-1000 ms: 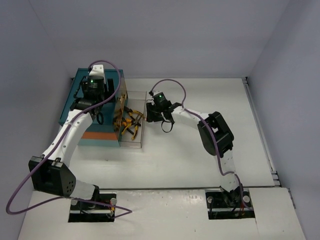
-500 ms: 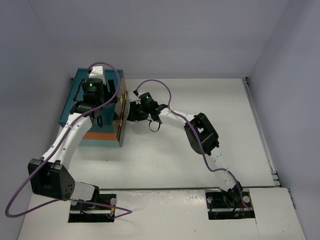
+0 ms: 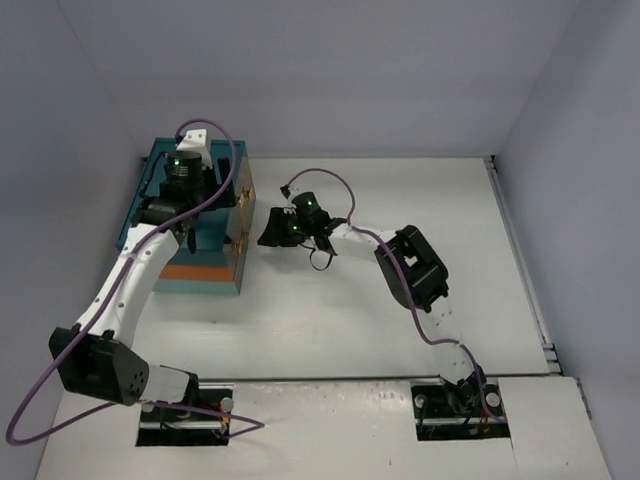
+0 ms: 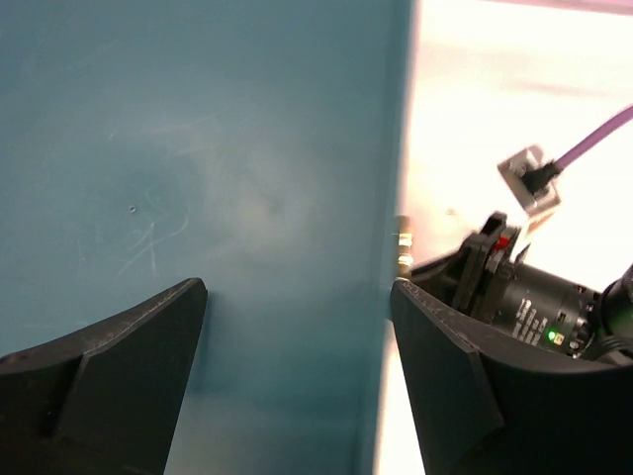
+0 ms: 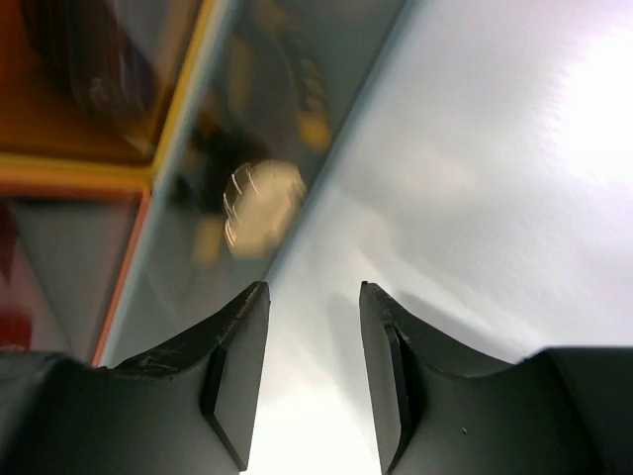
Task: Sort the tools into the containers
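1 brass drawer knob (image 5: 262, 203) lies just beyond the right hand (image 5: 313, 292), jaws parted.

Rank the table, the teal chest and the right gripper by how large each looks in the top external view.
1. table, by far the largest
2. teal chest
3. right gripper, plainly the smallest; no close calls here.

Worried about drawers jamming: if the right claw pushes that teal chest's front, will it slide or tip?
Tipping seems unlikely: the chest looks broad-based. Sliding is likelier on the smooth white table, unless the left claw over its top braces it.
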### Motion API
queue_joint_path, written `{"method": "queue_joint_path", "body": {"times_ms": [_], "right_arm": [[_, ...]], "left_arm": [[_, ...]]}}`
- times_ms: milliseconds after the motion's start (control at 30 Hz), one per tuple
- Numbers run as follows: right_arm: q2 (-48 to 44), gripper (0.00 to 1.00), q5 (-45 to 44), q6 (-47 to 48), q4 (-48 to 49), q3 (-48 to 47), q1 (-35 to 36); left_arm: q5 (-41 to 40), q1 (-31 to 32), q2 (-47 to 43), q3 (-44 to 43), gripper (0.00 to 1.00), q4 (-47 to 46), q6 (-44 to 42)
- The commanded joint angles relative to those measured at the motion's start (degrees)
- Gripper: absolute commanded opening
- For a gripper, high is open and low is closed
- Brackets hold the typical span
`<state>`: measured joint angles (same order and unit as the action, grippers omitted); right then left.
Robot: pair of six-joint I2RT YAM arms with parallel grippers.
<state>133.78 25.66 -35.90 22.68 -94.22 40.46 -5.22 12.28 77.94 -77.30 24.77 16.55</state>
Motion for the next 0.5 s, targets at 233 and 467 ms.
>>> {"method": "queue_joint_path", "body": {"times_ms": [233,467], "right_arm": [[-44.04,0.45,-17.69,18.88,-10.89,18.13,-13.57],[-70.92,0.7,-32.62,24.7,-25.47,26.54,-20.75]], "left_arm": [[3.48,0.29,-6.35,-20.53,0.74,14.71,-4.19],[-3.58,0.2,-16.52,-19.82,0.74,16.92,-7.4]]}}
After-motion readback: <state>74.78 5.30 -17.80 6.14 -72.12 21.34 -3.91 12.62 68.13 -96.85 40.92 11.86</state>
